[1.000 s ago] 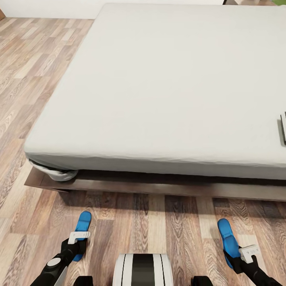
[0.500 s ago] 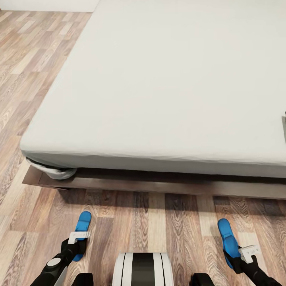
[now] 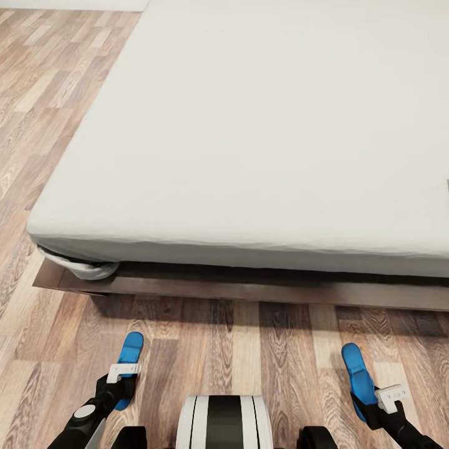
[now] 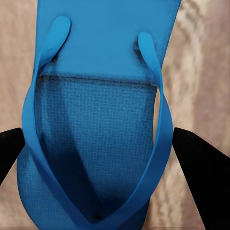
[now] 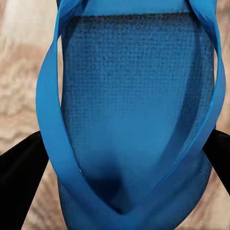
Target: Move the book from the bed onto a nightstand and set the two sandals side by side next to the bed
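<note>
Each gripper holds a blue sandal low over the wood floor in front of the bed (image 3: 249, 137). My left gripper (image 3: 122, 388) is shut on the left sandal (image 3: 130, 353); in the left wrist view its black fingers (image 4: 203, 177) press both sides of that sandal (image 4: 96, 124). On the other side, my right gripper (image 3: 369, 399) is shut on the right sandal (image 3: 355, 368), whose sole and straps (image 5: 129, 105) sit between the dark fingers (image 5: 21, 177). A thin dark sliver (image 3: 447, 184) at the picture's right edge, on the mattress, may be the book. No nightstand is in sight.
The bed's dark brown base (image 3: 249, 288) runs across just ahead of both sandals. A bunched sheet corner (image 3: 87, 268) hangs at the bed's near left corner. Brown plank floor (image 3: 37, 125) stretches along the bed's left side. My white trunk (image 3: 223, 424) is between the arms.
The whole view has shifted: the bed fills more of the picture and the far wall has almost left it. The dark thing on the mattress is now almost out of view at the right edge. Both arms keep their sandals.
</note>
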### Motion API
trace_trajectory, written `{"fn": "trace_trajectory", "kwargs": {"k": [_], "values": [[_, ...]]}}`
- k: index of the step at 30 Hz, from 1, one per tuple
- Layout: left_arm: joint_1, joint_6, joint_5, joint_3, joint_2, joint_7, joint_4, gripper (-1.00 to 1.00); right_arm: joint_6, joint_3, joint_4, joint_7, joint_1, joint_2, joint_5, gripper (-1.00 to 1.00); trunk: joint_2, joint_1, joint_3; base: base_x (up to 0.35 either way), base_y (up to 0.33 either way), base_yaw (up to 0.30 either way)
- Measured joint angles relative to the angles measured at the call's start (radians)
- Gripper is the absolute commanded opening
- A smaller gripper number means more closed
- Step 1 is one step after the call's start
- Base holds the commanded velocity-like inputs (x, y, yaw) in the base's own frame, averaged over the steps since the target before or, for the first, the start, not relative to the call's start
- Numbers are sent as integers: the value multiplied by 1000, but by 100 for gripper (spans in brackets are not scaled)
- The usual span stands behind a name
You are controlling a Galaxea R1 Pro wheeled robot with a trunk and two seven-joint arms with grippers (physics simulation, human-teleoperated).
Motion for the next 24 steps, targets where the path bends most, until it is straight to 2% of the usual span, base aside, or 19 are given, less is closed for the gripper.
{"fn": "trace_trajectory", "kwargs": {"k": [13,18,24], "values": [[0,0,0,0,0,0,0,-100,0,0,0,0,0,1,0,-100,0,0,0,1,0,0],[0,0,0,0,0,0,0,-100,0,0,0,-1,0,2,0,-100,0,0,0,177,65,0],[0,-1,0,0,0,0,0,-100,0,0,0,-1,0,2,0,-100,0,0,0,23,8,0]]}}
